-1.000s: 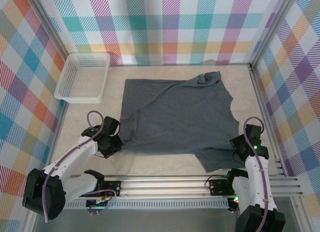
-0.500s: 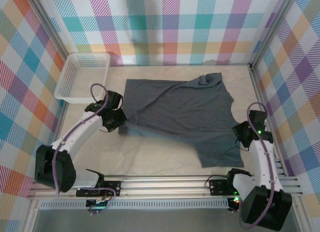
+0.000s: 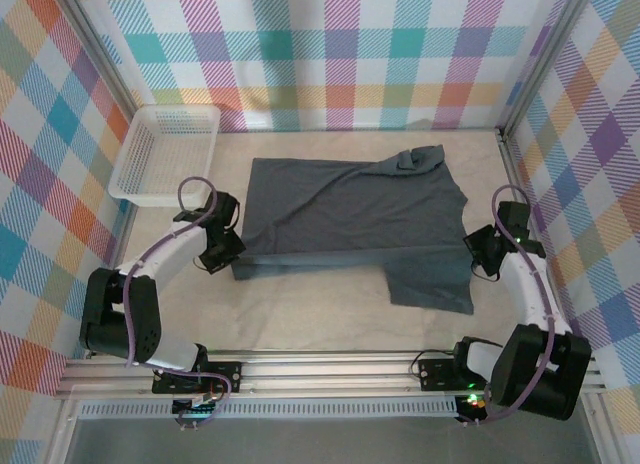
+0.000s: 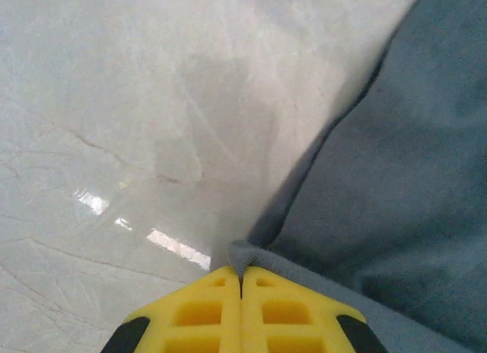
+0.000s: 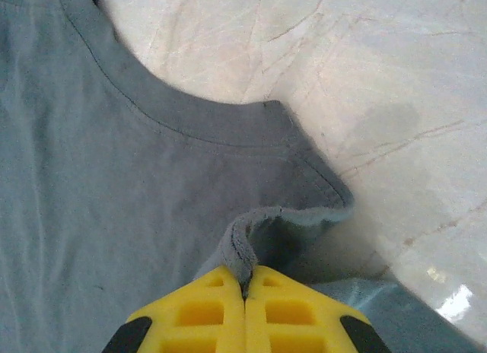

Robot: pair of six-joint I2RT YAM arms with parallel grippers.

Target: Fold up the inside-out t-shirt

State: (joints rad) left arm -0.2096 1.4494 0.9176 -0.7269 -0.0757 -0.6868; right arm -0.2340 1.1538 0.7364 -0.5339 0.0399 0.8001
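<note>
Garment: I see the inside-out t-shirt (image 3: 350,219), soft slate-grey knit, near edge doubled over, on the marble-look table (image 3: 300,319).
Left gripper (image 4: 242,281): yellow latticed jaws pinch its folded edge.
Right gripper (image 5: 245,283): pinches fabric beside the collar (image 5: 205,128).

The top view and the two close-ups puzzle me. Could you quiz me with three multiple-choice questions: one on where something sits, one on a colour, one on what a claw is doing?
1. Where is the white basket?
A. At the far-left corner of the table
B. At the near-right corner
C. On top of the shirt

2. What colour are the fingers of the left gripper?
A. Red
B. Yellow
C. Green

3. What is the right gripper doing?
A. Standing open over bare table
B. Shut on a fold of the t-shirt
C. Shut on the basket rim

Answers:
1. A, since the top view shows it against the far-left walls.
2. B, as the left wrist view shows yellow tips.
3. B, because grey fabric is pinched between its closed tips.
</note>
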